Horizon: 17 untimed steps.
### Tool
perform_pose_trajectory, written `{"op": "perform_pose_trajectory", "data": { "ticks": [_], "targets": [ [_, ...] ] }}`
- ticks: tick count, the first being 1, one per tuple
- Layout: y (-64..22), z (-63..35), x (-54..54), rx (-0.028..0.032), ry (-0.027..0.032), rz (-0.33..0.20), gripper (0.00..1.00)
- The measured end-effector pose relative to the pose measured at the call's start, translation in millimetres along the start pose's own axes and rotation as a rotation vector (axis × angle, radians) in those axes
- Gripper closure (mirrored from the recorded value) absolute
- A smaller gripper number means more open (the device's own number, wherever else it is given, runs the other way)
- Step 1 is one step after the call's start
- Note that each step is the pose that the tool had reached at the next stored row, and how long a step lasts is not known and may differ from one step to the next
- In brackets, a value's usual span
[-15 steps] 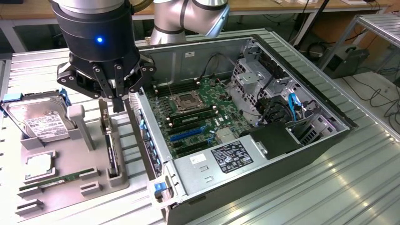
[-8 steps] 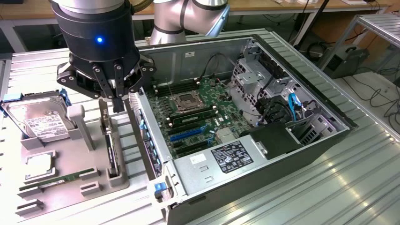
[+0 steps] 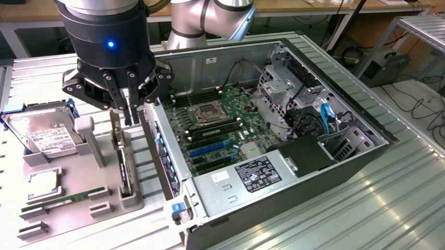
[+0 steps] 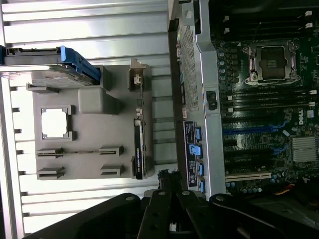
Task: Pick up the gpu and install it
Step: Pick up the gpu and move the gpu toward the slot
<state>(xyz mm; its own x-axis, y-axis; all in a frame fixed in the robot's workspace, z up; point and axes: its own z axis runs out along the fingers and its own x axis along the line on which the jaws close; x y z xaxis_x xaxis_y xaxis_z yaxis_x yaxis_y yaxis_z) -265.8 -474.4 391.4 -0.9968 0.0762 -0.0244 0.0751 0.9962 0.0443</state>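
Note:
The gpu [image 3: 123, 161] stands on its long edge in a slot of the grey holder tray [image 3: 76, 203], its silvery bracket end toward the back. In the wrist view the gpu [image 4: 139, 147] is a thin dark strip along the tray's [image 4: 89, 134] case-side edge. My gripper [image 3: 128, 115] hangs just above the gpu's bracket end. Its fingers are shut together with nothing between them. In the wrist view my gripper [image 4: 167, 180] sits slightly off the card, toward the case wall, and apart from it.
The open computer case [image 3: 347, 161] lies at the exterior view's right, with the motherboard [image 3: 215, 130], blue card slots [image 3: 208, 148] and power supply [image 3: 247, 174] exposed. On the tray rest a hard drive [image 3: 45, 136], a CPU [image 3: 43, 182] and a green RAM stick [image 3: 59, 200].

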Motion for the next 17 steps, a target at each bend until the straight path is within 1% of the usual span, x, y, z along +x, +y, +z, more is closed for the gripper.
{"op": "perform_pose_trajectory", "data": {
  "ticks": [1,4,5,6,17],
  "targets": [
    [0.0,0.0,0.0,0.0,0.0,0.0,0.89],
    [0.0,0.0,0.0,0.0,0.0,0.0,0.71],
    [0.0,0.0,0.0,0.0,0.0,0.0,0.71],
    [0.0,0.0,0.0,0.0,0.0,0.0,0.64],
    [-0.2,1.6,2.0,-0.0001,0.0,0.0,0.64]
  ]
}}
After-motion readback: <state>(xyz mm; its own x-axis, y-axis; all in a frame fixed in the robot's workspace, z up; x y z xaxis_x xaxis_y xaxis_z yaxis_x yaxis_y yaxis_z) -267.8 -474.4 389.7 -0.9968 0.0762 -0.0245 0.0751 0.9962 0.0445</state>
